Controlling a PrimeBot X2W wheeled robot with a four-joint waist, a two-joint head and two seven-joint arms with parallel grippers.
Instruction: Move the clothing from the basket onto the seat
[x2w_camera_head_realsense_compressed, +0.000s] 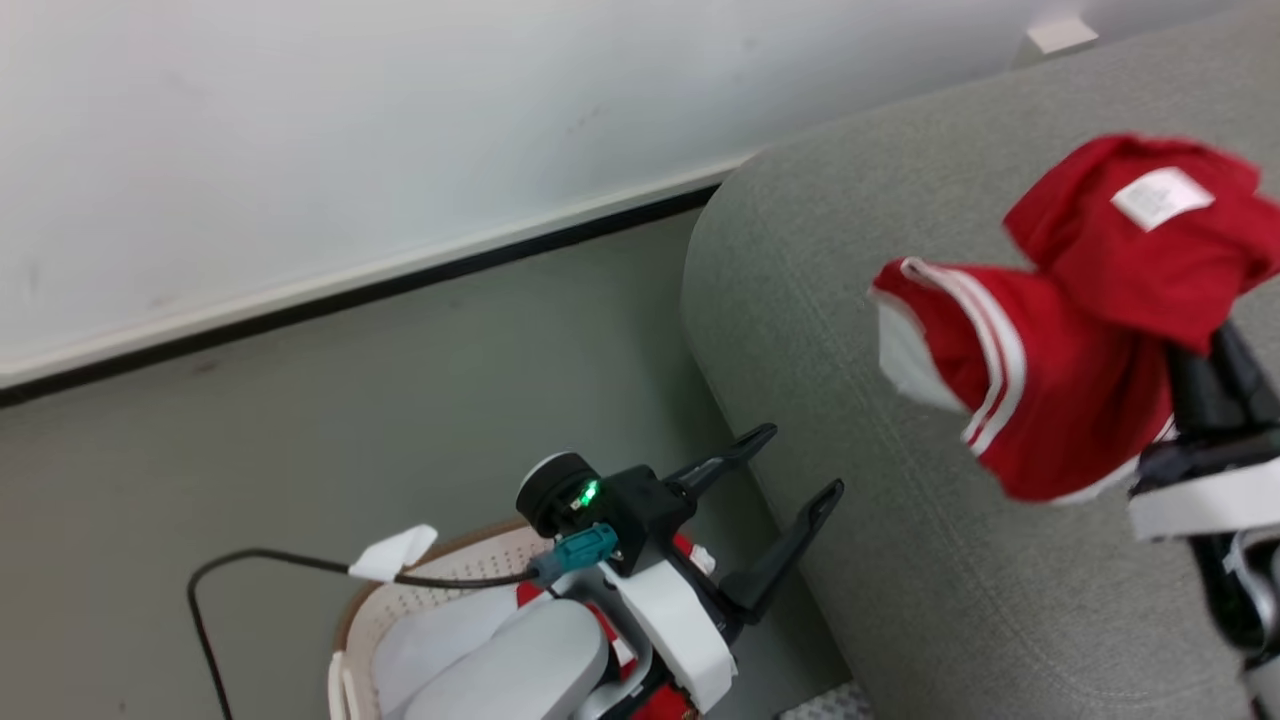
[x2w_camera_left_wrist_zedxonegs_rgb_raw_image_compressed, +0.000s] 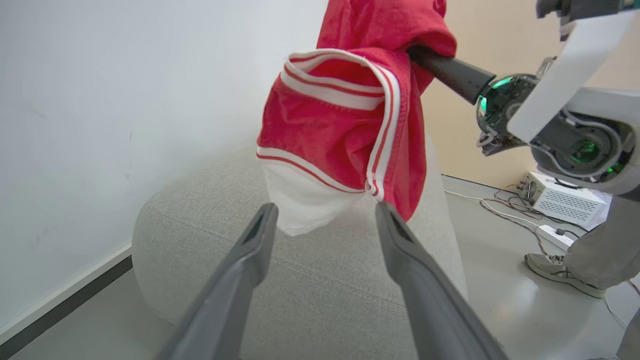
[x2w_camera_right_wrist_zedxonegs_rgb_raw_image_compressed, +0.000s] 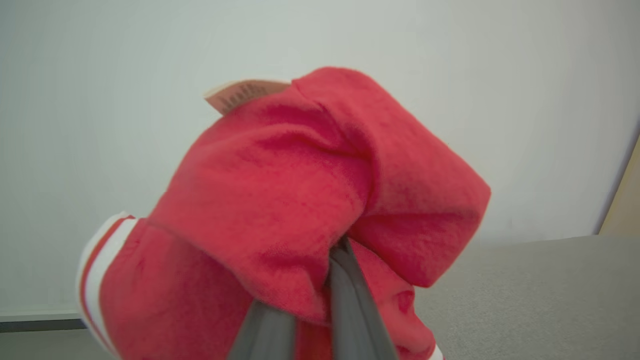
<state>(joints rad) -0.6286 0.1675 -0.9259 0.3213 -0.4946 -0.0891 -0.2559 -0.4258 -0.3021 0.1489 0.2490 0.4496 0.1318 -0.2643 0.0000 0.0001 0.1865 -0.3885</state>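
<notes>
Two grippers, one garment, one basket and one seat are listed.

1. Red garment (x2w_camera_head_realsense_compressed: 1090, 330): red cloth with white stripes at the hem and a white lining. It is bunched and held up in the air over the seat (x2w_camera_head_realsense_compressed: 850, 420). A white label (x2w_camera_head_realsense_compressed: 1160, 197) sits on its upper fold, the print too small to read. The kind of clothing cannot be told from the bundle, nor whether its lowest fold touches the upholstery.

2. Right gripper (x2w_camera_right_wrist_zedxonegs_rgb_raw_image_compressed: 320, 300): two dark fingers pressed close together and clamped on the red garment, their tips buried under a fold. In the head view it is cut off by the right edge.

3. Left gripper (x2w_camera_head_realsense_compressed: 798, 462): jaws spread wide with nothing between them, over the floor between the basket (x2w_camera_head_realsense_compressed: 420, 600) and the rounded end of the seat. In the left wrist view the red garment hangs beyond the fingertips, apart from them.

4. Basket: on the floor at the lower left of the head view, near the seat. It is cut off by the bottom edge and largely covered by the left arm. White and red cloth shows inside, not identifiable.

5. Seat: light grey, its rounded end near the wall, and it runs out of frame.

Sundries: a black cable (x2w_camera_head_realsense_compressed: 250, 560) with a white tag is plugged into the left gripper. A person's shoe (x2w_camera_left_wrist_zedxonegs_rgb_raw_image_compressed: 560, 272) and a white box (x2w_camera_left_wrist_zedxonegs_rgb_raw_image_compressed: 560, 200) with wires are on the floor.
</notes>
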